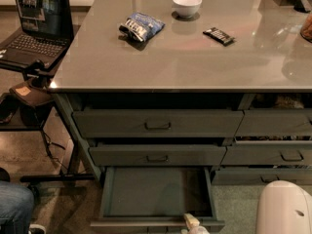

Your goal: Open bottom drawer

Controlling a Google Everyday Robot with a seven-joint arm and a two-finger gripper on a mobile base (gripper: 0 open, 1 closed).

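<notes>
camera view: bottom drawer (pixel 151 194) stands pulled far out, so the opening looks nearly done; hand (pixel 192 223) sits at its front edge, grip cannot be told.

Countertop (pixel 195 62) is showing pale grey, glossy, carrying soft whitish reflections. Bowl (pixel 187 5) is reading plain white. Snack bag (pixel 141 27) is showing blue and white with dark print. Wrapped bar (pixel 219 35) is looking black with faint light markings. Laptop (pixel 36 28) is showing black. Bottom drawer (pixel 146 191) is reading dark grey with a greenish cast, unpatterned; upper drawers (pixel 157 123) are matching it. Gripper (pixel 192 223), sitting at the bottom drawer's front edge, is showing pale cream. Robot body (pixel 285 208) is reading off-white. Jeans (pixel 14 208) are showing blue. Floor (pixel 29 145) is looking brownish, speckled.
</notes>
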